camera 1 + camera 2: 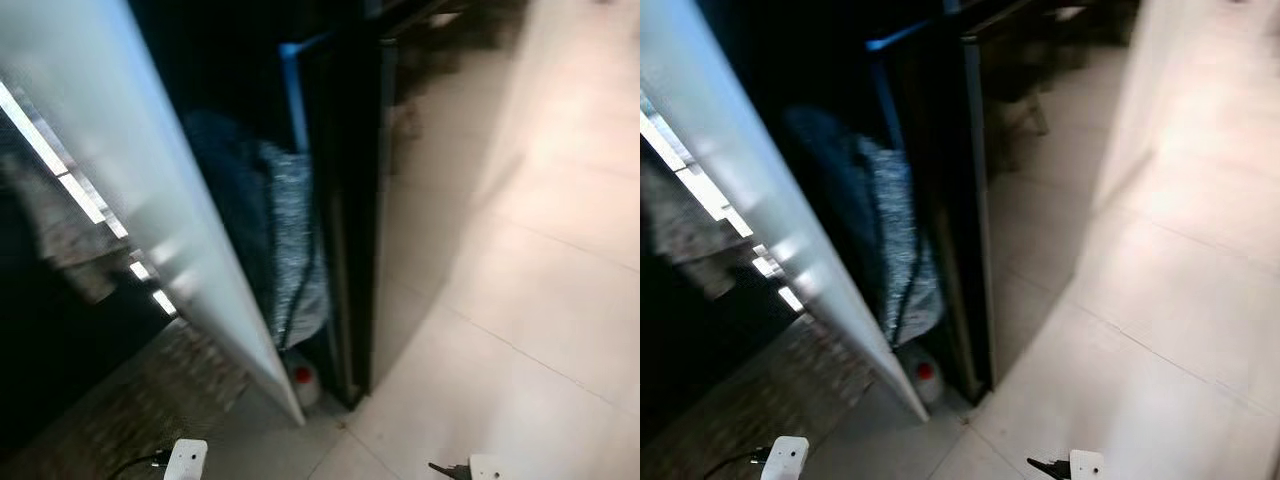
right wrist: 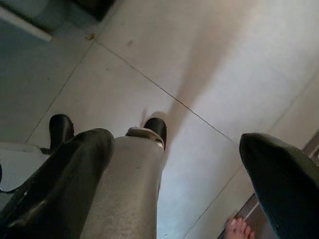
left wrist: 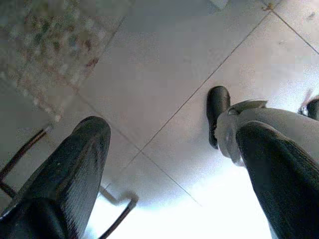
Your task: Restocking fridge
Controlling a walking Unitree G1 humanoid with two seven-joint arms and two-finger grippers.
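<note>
Both arms hang idle while walking: left gripper point(image 3: 164, 164) and right gripper point(image 2: 174, 164) spread wide, empty, tiled floor point(image 1: 540, 300) below them. Ahead of the jaws, the fridge door point(image 1: 150, 200) stands ajar (likely for loading); a red-capped bottle point(image 1: 303, 380) sits near its foot.

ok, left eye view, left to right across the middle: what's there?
Open fridge door → dark blue bundle → grey speckled cloth → black fridge edge → pale tiled floor. A red-capped bottle sits low, under the cloth.
</note>
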